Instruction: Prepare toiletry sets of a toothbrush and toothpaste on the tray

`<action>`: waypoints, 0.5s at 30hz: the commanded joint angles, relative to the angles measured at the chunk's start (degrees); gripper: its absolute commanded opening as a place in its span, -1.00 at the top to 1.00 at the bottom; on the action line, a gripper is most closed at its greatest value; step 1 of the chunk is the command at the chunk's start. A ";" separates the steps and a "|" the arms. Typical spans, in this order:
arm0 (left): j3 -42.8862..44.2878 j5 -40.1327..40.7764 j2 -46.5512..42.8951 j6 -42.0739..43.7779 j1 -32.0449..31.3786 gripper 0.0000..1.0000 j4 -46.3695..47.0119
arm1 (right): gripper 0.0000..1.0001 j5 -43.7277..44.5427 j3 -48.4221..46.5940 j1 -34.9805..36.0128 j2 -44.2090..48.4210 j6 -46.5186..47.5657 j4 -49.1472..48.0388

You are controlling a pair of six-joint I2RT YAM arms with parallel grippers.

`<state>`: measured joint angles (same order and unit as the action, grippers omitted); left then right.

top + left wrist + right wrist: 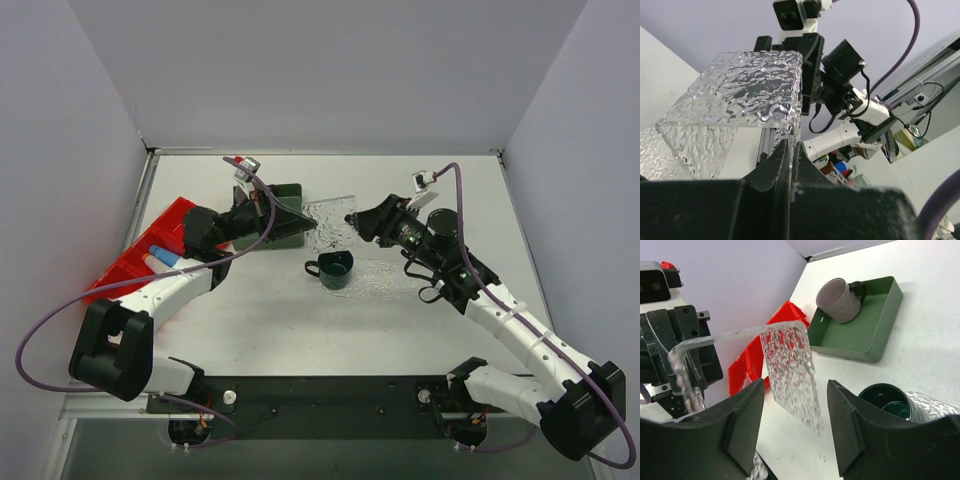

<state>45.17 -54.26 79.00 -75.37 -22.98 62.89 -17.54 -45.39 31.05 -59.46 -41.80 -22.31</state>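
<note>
Both sets of jaws are facing across the tray, raised at 12 o'clock of the dark mug: the left jaws are clenching its 9 o'clock edge while the right jaws are gaping empty at 3 o'clock.

White arm links, black joints, purple cables (looping wide); black pincer fingers.

white table, pale lilac walls on three sides, soft even light
</note>
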 commanded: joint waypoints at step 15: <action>0.71 7.41 -4.38 16.48 3.12 1.00 -21.58 | -0.04 26.83 -9.70 6.02 9.98 12.70 30.02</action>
<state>43.44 -49.60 77.76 -66.35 -19.81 49.30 -3.36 -46.85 32.21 -49.54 -35.29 -3.79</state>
